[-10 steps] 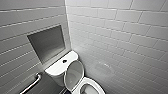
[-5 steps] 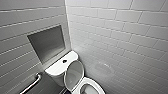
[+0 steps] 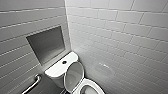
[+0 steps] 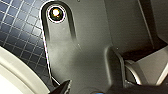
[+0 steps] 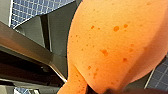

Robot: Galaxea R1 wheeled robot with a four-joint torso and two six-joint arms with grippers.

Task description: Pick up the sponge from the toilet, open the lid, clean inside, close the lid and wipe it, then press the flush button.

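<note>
1. The toilet [image 3: 88,84] stands in the corner of two walls of grey-white tiles, seen from above in the head view.
2. The lid [image 3: 73,75] is raised; it leans back against the cistern [image 3: 58,68] and shows its greyish concave underside.
3. On top of the cistern there is a round flush button [image 3: 64,62].
4. A square niche [image 3: 46,44] is set in the wall above the cistern, and a metal grab bar [image 3: 33,84] is fixed lower on the same wall.
5. The sponge [image 5: 110,42] is orange with darker spots and sits very close to the right wrist camera, above a floor of small dark tiles [image 5: 30,8].
6. The right end effector [image 5: 100,90] is closed on the narrow lower end of the sponge.
7. For the left end effector, I cannot tell if it is open or closed; its wrist view shows a white curved edge [image 4: 15,75] beside the dark floor tiles.
</note>
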